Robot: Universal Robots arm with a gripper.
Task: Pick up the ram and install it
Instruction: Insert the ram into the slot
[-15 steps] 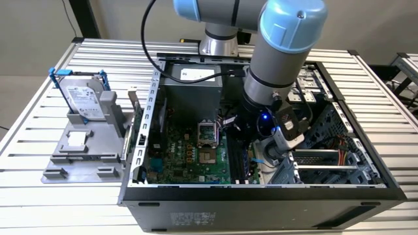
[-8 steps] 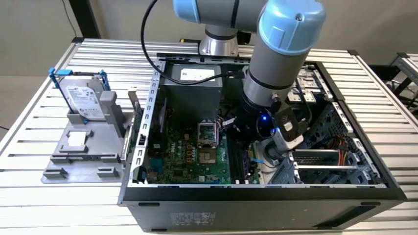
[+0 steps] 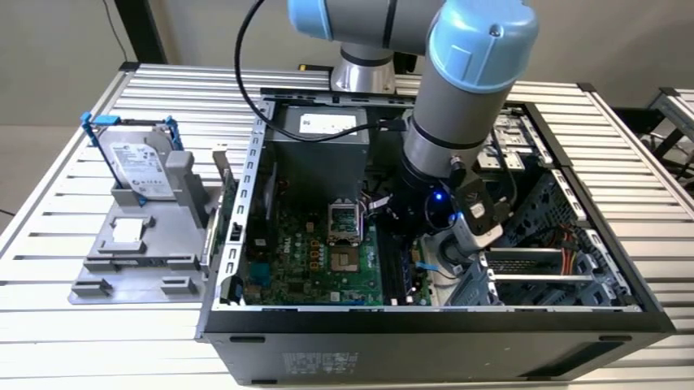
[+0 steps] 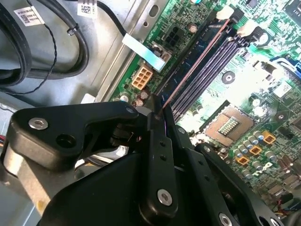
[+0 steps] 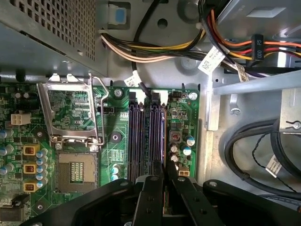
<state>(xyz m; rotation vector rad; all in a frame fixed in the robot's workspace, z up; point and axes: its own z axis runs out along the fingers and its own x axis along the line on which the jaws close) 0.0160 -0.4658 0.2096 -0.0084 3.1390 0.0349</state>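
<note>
The ram [image 4: 197,63] shows edge-on as a thin line running along the black memory slots [image 4: 214,66] of the green motherboard [image 3: 309,260], its far end at the white slot latches. In the first wrist view the ram [image 5: 163,141] stands upright in line with the outermost slot [image 5: 157,136], lengthwise between my two black fingers [image 5: 149,193]. My gripper [image 5: 163,181] is shut on its near end, and how deep the ram sits in the slot is hidden. In the exterior view my gripper [image 3: 431,258] is low inside the open computer case [image 3: 434,321].
The CPU socket [image 5: 75,169] with its raised metal frame lies beside the slots. Bundled cables [image 5: 155,49] and black hoses [image 5: 254,146] run close by. On the exterior view's left, a silver hard drive with blue rails [image 3: 141,166] leans on a grey fixture [image 3: 136,260].
</note>
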